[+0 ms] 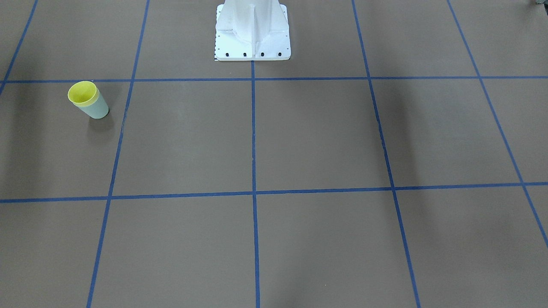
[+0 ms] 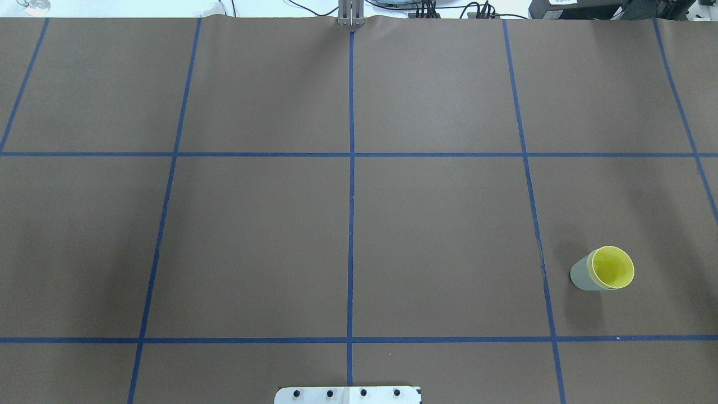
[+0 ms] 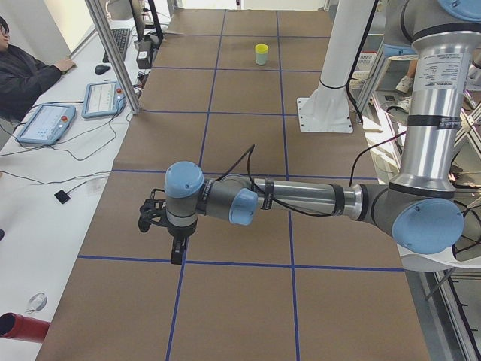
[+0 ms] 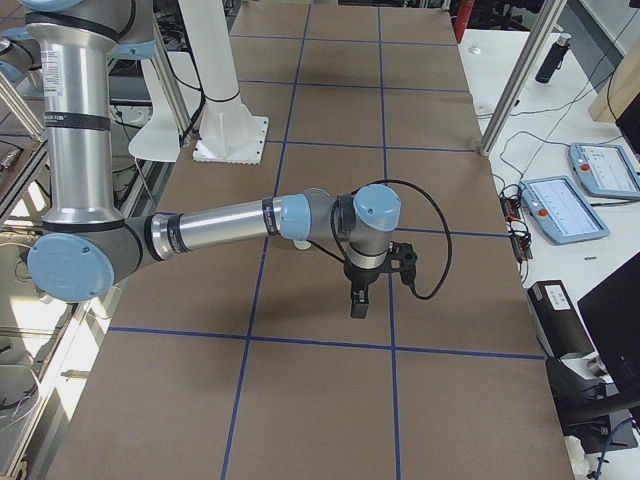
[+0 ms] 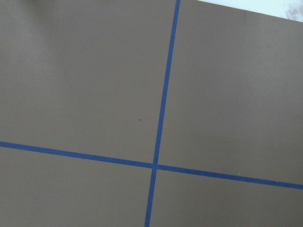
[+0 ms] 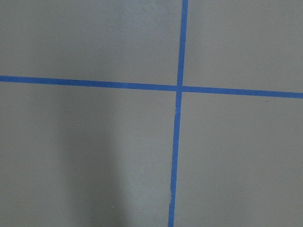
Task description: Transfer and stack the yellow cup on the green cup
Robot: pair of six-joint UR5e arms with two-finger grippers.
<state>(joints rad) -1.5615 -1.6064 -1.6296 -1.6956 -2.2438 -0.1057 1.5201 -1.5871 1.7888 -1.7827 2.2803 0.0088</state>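
Brown paper covers the table (image 1: 325,137), ruled into big squares by blue tape lines (image 1: 253,137), with the robot's white base (image 1: 252,30) bolted at the robot's edge. Off to the robot's right of that base and a little forward of it, well apart from it, the yellow cup (image 1: 82,93) sits nested inside the green cup (image 1: 97,109). The pair stands upright, with only the yellow rim and hollow showing above the mint wall. From how the cups lie, the stacking looks done.

Neither gripper shows in the overhead or front views, and both wrist cameras see only bare paper and tape crossings. The left gripper (image 3: 176,254) appears only from the left end of the table, hanging above the paper forward of the base on the robot's left side. The right gripper (image 4: 358,305) appears only from the right end, hanging forward of the base on the right side. I cannot tell whether either set of jaws stands wide or narrow, though nothing seems to be carried.

What is probably left is to hold clear or park. That wants high, slow paths back toward the base, with the right arm's forearm and cable loop routed well above the stack. The stack is light and tall for its foot, and a brush from a link could likely tip it.
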